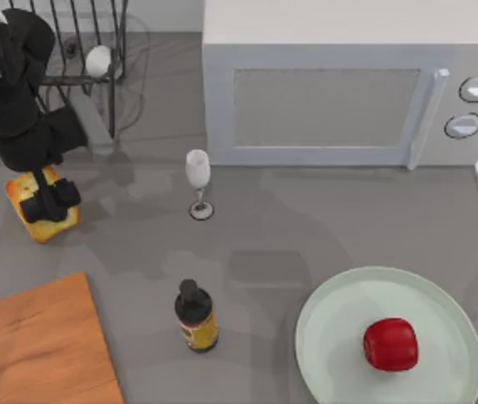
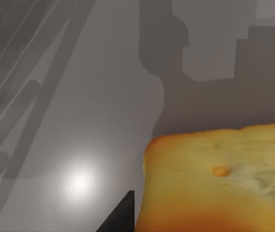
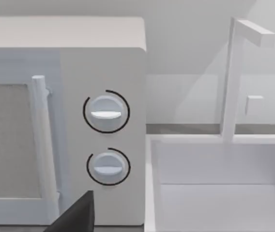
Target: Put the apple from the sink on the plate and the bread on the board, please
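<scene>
The microwave point(image 1: 353, 93) is the biggest thing before me, standing at the back of the grey desk point(image 1: 306, 227), its two dials facing my right wrist camera with a white sink point(image 3: 215, 183) just beside it. The pale mint plate point(image 1: 331, 337) lies at the front right of the desk and carries the red apple point(image 1: 390, 343) a little right of its middle. At the front left corner lies the wooden board point(image 1: 33, 349), bare on top. A dark wire rack point(image 1: 87, 50) stands at the back left, behind my left arm. My left end effector point(image 1: 47, 200) is down over the bread point(image 1: 58, 225), which lies on the desk near the left edge, beyond the board and apart from it; the black fingers sit on the chunk, but I cannot tell whether they are clamped on it (my left wrist camera looks onto its crust close up). Between board and plate stands a small dark bottle point(image 1: 195, 315), and beyond it a wine glass point(image 1: 198, 181), upright.
</scene>
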